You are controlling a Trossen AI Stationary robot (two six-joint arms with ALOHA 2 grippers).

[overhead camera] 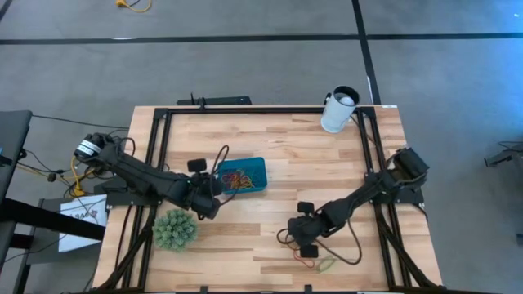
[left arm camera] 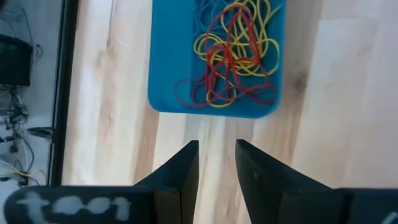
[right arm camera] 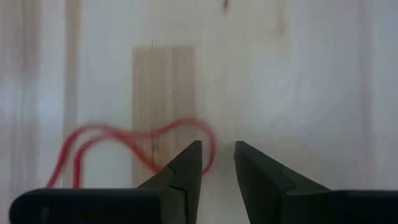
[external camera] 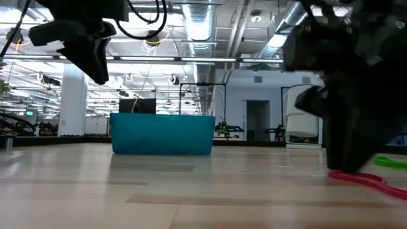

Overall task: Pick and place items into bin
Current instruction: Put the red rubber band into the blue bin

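A pale wooden table [overhead camera: 278, 163] carries the work. The right claw [right arm camera: 217, 163] hangs low over it with its fingers a little apart and empty. Just beside them, off to one side, lies a red loop [right arm camera: 127, 146], thin, twisted and lying flat, its long axis running across the fingers' gap. This arm is clearly the nearer one. A green loop [overhead camera: 327, 264] lies close by. The left claw [left arm camera: 216, 163], slightly parted and empty, waits beside the blue bin [overhead camera: 263, 167], which already holds a tangle of red and yellow loops [left arm camera: 233, 53].
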